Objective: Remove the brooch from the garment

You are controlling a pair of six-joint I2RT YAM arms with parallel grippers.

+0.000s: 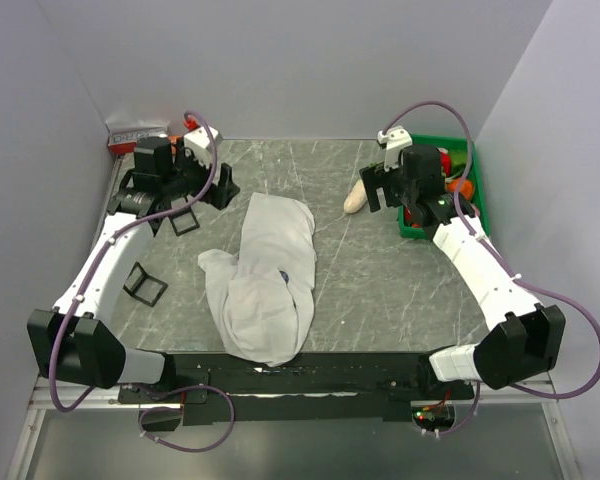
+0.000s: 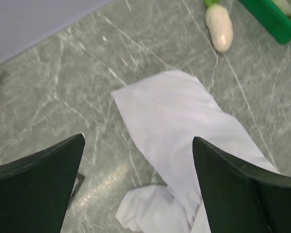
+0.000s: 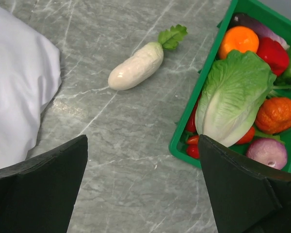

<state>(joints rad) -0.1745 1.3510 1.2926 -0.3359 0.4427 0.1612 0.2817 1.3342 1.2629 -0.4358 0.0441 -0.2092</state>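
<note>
Nearest the lens, the fingers of the left gripper are held wide apart above the far end of the shirt. The right gripper is likewise spread open over bare table, with a white radish lying between the shirt's edge and a green tray filled with vegetables. From above, the shirt is shown crumpled lengthwise at the table's middle, and the brooch is seen as a small dark spot on its right half, well apart from both grippers. Two black frames are placed beside the left arm.
</note>
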